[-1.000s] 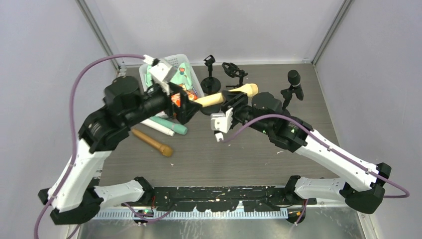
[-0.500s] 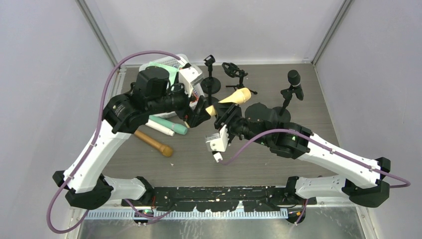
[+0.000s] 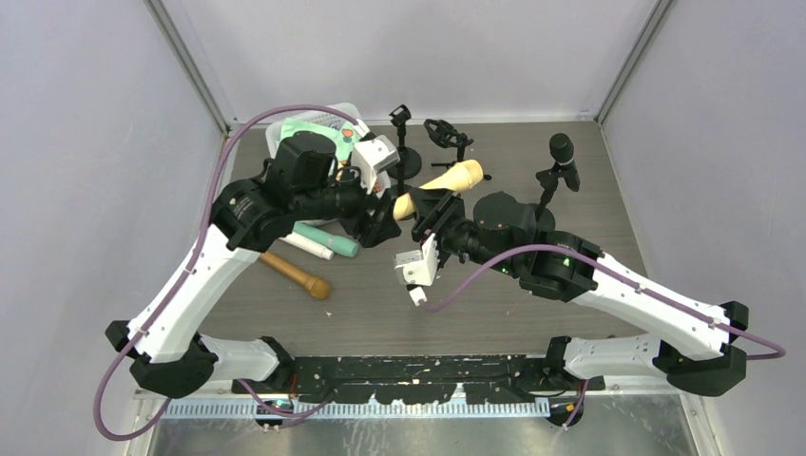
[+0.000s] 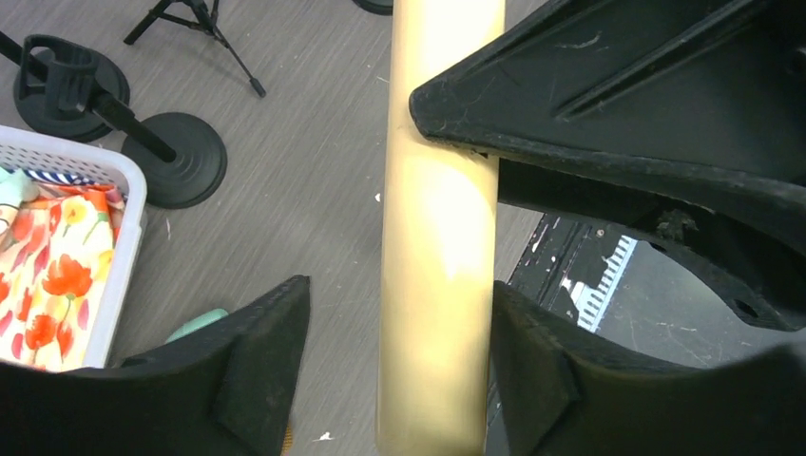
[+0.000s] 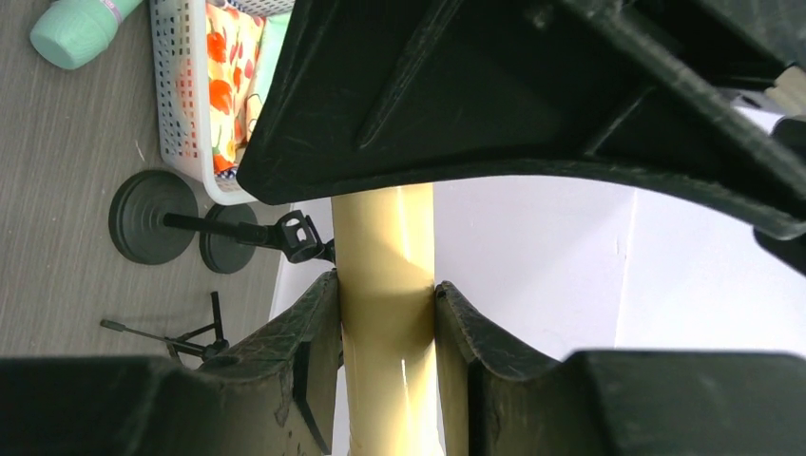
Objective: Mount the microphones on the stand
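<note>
over table (image 3: 380, 309), microphone (image 3: 449, 180) slightly farther back

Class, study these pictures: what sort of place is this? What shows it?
Probably a robot test cell: plain walls enclose a table with a left arm and right arm bolted at its near edge, and staged props: a yellow microphone, stands, a basket.

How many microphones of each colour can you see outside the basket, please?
gold microphone: 1
black microphone: 1
mint green microphone: 1
white microphone: 1
brown microphone: 1
Total: 5
</note>
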`<state>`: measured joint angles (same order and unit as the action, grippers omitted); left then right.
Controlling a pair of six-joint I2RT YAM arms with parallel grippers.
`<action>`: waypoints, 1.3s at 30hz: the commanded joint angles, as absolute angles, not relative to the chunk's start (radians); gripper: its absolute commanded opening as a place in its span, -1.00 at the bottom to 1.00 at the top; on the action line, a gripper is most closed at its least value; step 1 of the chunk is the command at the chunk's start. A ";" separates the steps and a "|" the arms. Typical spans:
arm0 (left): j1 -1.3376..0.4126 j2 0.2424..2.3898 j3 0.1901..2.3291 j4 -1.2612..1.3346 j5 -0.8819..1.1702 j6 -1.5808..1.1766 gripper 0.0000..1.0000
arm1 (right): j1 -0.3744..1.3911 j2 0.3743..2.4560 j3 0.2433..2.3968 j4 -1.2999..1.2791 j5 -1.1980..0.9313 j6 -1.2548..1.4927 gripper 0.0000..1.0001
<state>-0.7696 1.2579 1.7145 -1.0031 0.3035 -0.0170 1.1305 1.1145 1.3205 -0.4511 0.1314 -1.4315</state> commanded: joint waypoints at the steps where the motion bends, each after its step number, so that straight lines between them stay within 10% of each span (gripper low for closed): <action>1: -0.765 1.265 1.713 -0.983 0.328 -0.003 0.29 | 1.134 1.094 1.365 -0.424 0.129 -1.446 -0.91; 9: -0.765 1.277 1.715 -0.960 0.329 -0.005 -0.96 | 1.134 1.081 1.343 -0.406 0.134 -1.429 -0.42; 16: -0.763 1.243 1.653 -0.850 0.249 -0.037 -0.99 | 1.134 1.019 1.311 -0.322 0.125 -1.311 0.47; 27: -0.730 1.067 1.367 -0.419 0.192 -0.171 -0.99 | 1.134 0.904 1.112 0.218 0.462 -0.581 0.46; 39: -0.730 0.964 1.151 -0.073 0.230 -0.251 -0.99 | 1.108 0.949 1.144 0.116 0.803 0.284 0.56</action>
<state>-0.7326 0.9977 1.1950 -0.2943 0.2028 -0.2104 1.1275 0.9340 1.0920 0.1524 0.6876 -0.1154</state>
